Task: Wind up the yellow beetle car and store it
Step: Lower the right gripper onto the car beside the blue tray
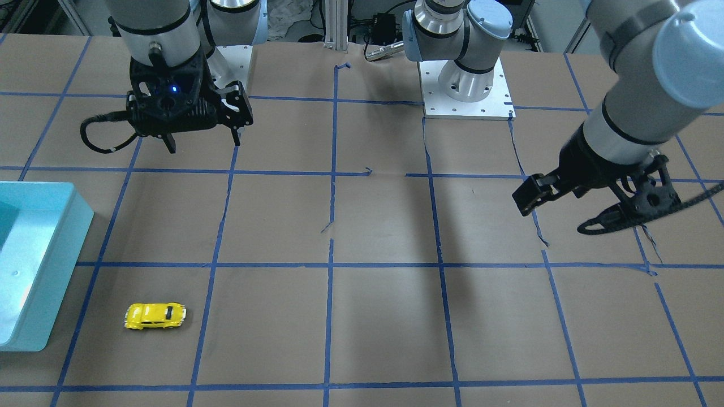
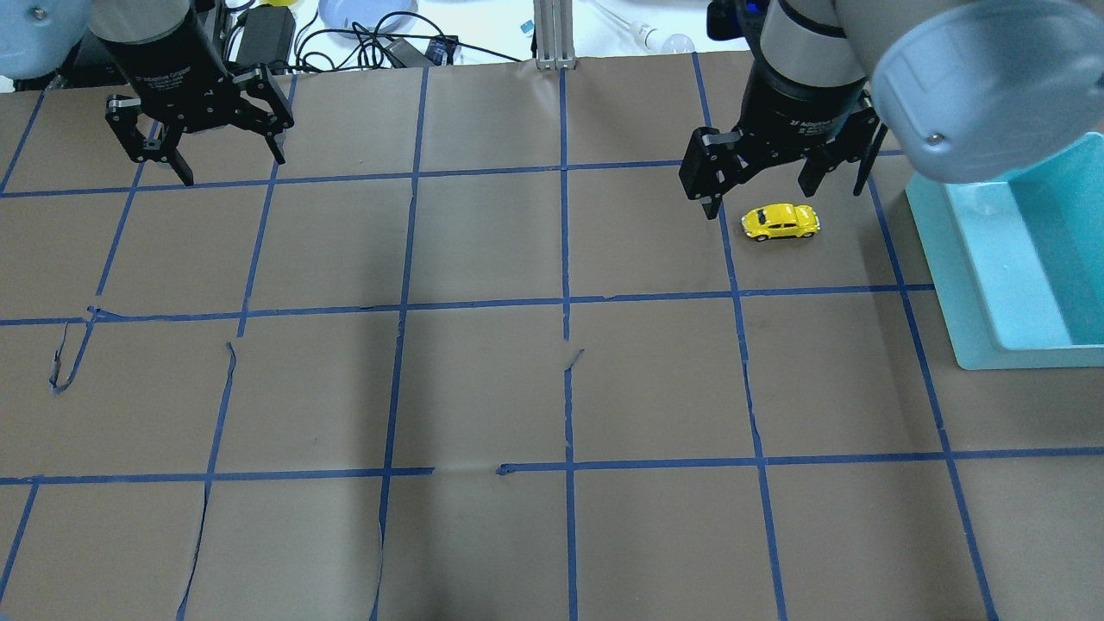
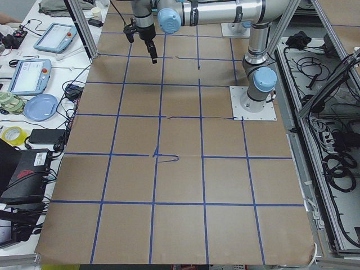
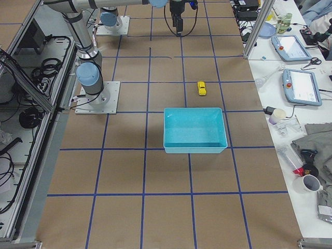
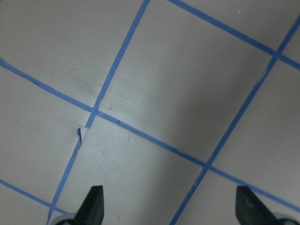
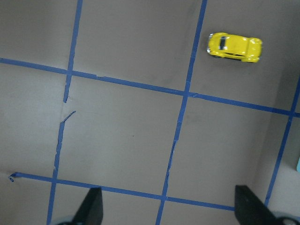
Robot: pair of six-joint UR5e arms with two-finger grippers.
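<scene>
While the yellow beetle car (image 2: 780,222) sat on its wheels on the brown paper of the table (image 2: 483,388), inside one blue-taped square and near the teal bin (image 2: 966,285) without touching it, the right gripper (image 1: 203,144) hung above the paper with its fingers spread wide and nothing held between them. The front view placed that gripper on the robot's side of the car, apart from it, and its wrist camera showed the car beyond the fingertips, toward the upper right. The left gripper (image 2: 233,168) hung over squares on the robot's left, likewise wide open and holding nothing.
</scene>
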